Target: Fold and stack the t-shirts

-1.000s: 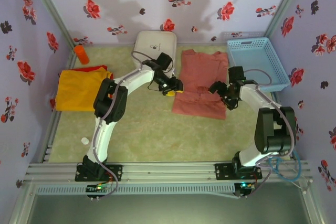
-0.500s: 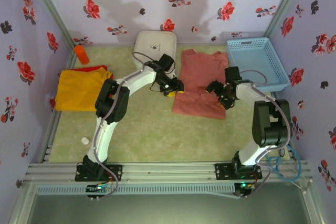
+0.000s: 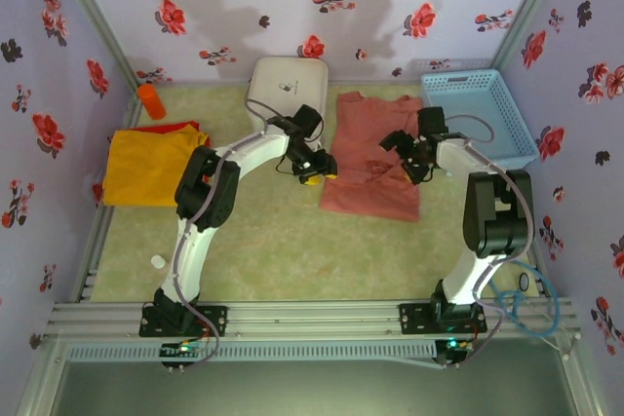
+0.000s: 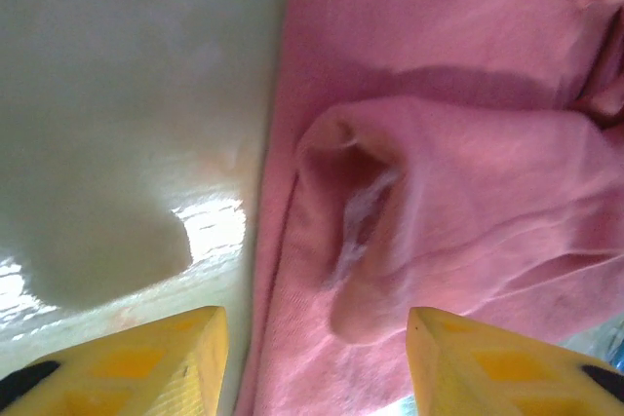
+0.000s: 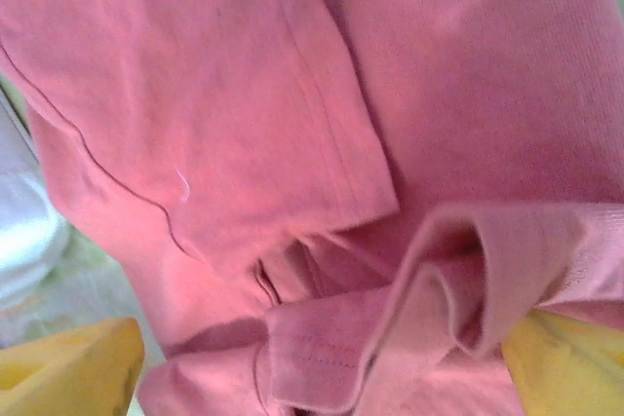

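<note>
Fingers [image 4: 146, 362] of left gripper [image 4: 310, 338] half open, straddling left edge of pink shirt [image 4: 468, 192], with a raised sleeve fold between them. On right gripper [image 5: 312, 367] fingers wide, bunched pink cloth against one. Pink shirt lies spread at far centre. Yellow shirt [image 3: 146, 168] at left, red one [image 3: 174, 127] showing at its far edge.

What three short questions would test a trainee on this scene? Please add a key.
1. True or false: in the top view, the yellow-orange t-shirt lies to the left of the pink t-shirt.
2. On the table, the white box stands: A at the far edge; B at the near edge; C on the pink t-shirt.
3. Are the left fingers open or shut?
Key: 1 true; 2 A; 3 open.
</note>
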You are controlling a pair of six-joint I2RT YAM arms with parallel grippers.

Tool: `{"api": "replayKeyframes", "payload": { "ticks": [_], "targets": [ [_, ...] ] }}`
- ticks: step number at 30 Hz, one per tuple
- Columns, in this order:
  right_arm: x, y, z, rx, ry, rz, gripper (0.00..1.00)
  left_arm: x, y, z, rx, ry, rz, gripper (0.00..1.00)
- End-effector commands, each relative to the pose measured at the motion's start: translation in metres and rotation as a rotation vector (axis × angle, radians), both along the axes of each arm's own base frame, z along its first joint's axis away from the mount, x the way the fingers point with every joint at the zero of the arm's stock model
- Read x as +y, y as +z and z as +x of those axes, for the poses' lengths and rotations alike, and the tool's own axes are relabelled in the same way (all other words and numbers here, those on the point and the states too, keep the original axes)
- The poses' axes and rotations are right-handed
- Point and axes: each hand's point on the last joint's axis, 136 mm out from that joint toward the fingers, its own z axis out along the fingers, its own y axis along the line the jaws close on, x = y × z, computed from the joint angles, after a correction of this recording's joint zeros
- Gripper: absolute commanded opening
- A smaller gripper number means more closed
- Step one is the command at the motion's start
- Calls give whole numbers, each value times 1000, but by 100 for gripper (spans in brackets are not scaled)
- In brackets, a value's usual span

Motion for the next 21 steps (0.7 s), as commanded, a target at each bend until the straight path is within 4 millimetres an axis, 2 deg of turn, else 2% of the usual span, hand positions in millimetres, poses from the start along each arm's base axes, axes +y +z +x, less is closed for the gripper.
{"api": "replayKeyframes", "payload": {
  "ticks": [1,4,7,12,16,18,21],
  "targets": [
    [-7,-3,20,-5,-68,85,95,4,22,-8,-23,5,-6,51],
    [-12,-2,29,-11,-80,92,95,2,23,-14,-21,1,-11,51],
    [-11,8,35,-37,-67,91,95,-5,24,-17,-21,-6,-24,51],
    [-12,33,28,-93,-32,62,95,-25,31,-17,-24,-22,-79,51],
    [-20,49,1,-95,0,-7,95,-25,31,-20,-17,-43,-71,49],
    [-23,49,-19,-71,25,-49,95,-16,29,-23,-19,-46,-54,48],
    [-31,41,-55,-13,48,-106,93,3,22,-34,-11,-57,-19,45]
  ]
}}
